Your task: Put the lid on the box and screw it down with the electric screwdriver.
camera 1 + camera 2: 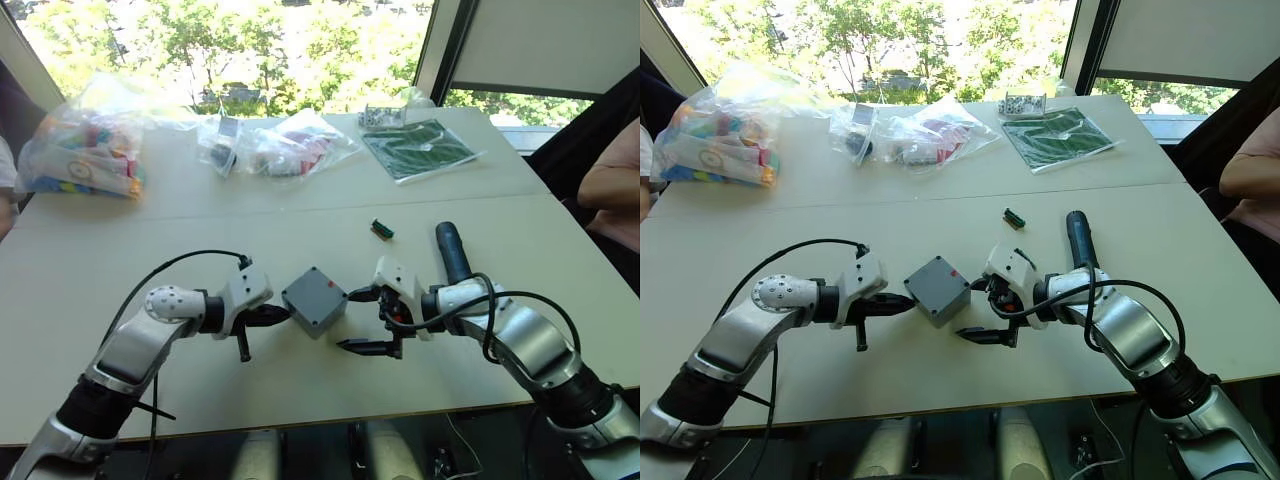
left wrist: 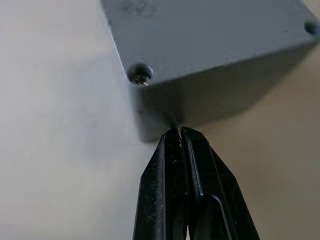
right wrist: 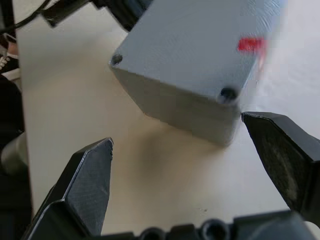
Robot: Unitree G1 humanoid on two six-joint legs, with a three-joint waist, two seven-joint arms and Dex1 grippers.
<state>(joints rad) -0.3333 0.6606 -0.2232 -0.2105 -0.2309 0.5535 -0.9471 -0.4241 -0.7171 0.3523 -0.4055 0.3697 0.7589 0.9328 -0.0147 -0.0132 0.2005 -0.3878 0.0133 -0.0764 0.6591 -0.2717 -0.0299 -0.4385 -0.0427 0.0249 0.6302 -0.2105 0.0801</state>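
The lid (image 1: 314,298) sits on the box, mid-worktop (image 1: 150,240), being squared up: left hand (image 1: 283,315) pinched shut against its side, right hand (image 1: 363,320) spread wide opposite. Next, I'd say, comes fetching the electric screwdriver (image 1: 451,251) lying just beyond the right hand.

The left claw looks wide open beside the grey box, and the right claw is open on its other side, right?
Not quite. The left claw is shut, its tips against the box, as the left wrist view shows. The right claw is indeed open on the other side.
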